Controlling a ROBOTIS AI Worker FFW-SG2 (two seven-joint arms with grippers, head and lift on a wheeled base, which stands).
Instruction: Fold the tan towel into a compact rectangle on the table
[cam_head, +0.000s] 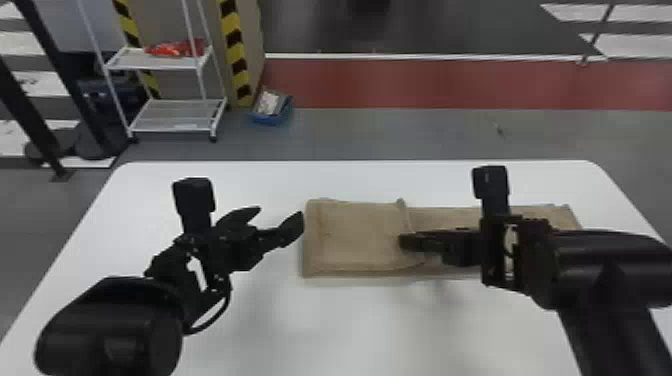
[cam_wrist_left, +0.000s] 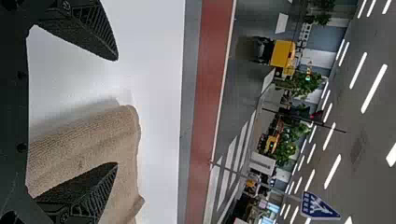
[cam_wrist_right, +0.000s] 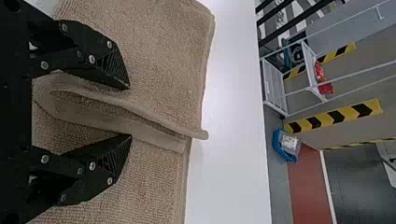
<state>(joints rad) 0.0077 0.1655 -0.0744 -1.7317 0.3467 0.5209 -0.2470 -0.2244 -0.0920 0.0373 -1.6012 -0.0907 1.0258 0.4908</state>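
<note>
Towel edges lie between the parted right jaws; the left jaws gape beside the flap. It lies on the surface, centre to right. Best square the flap flat before folding again.

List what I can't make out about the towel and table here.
Towel, right portion, head view: partly hidden by the right arm.
Whatever lies beneath the folded flap, head view: covered by it.
Towel ends, right wrist view: cut by picture edges.
Table, near edge, head view: cut by bottom edge.
</note>
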